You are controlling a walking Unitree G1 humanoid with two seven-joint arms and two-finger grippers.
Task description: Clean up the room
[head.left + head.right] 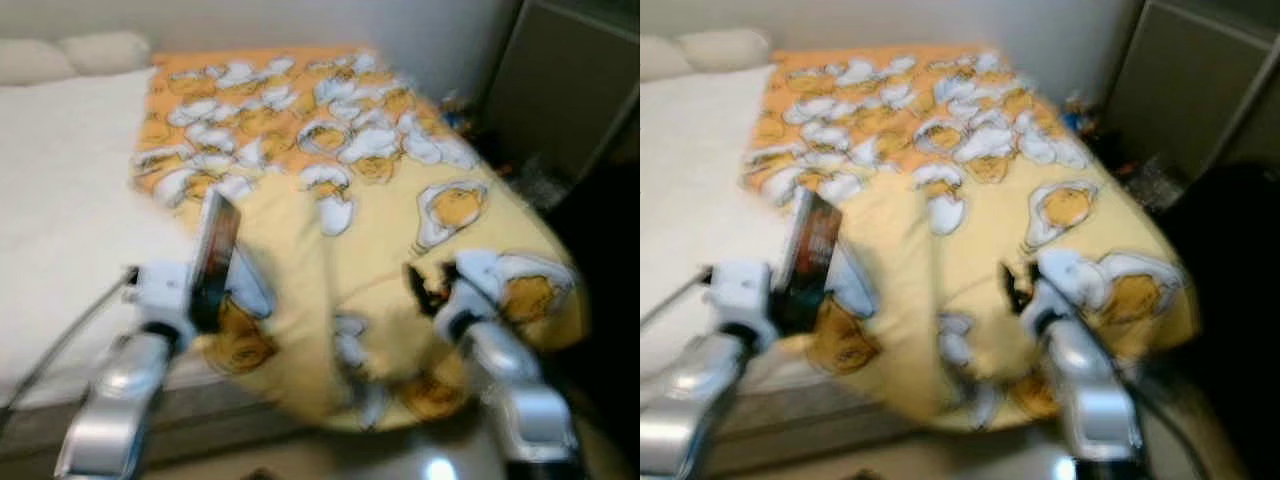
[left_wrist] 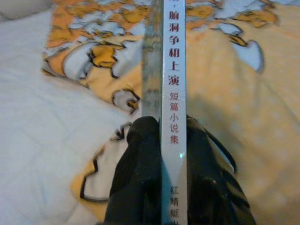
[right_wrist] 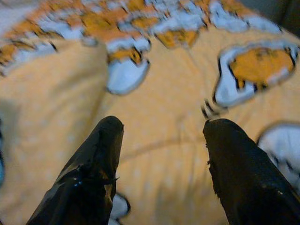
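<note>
The left tool (image 1: pixel 205 290) was clamped on a thin book with a dark cover and a pale spine printed in red Chinese characters (image 1: pixel 215 245), held upright and slightly tilted above the near left part of the bed, over the edge where the yellow-and-orange cartoon-print blanket (image 1: pixel 380 200) met the white sheet (image 1: pixel 60 200). In the left wrist view the two black fingers (image 2: pixel 140 178) pinched the book (image 2: pixel 171 70) from both faces near its lower end, with the spine running straight out between them and most of its length standing free beyond the grip. The book looked light and stiff, a slim paperback by the look of it; its glossy cover could be slippery, so a grip low on the spine with so much overhang might let it pivot or slide if the arm swung fast. A hold nearer its middle would probably have been steadier, and setting it down flat should be easy. The right tool (image 1: pixel 430 290) hovered over the soft, rumpled blanket near the bed's near right corner, well apart from the book, its fingers (image 3: pixel 93 173) spread wide with nothing between them. The blanket (image 3: pixel 164 117) beneath it looked limp and bulky, likely to bunch rather than lift cleanly. Both head views were blurred, so finer detail could not be told.
</note>
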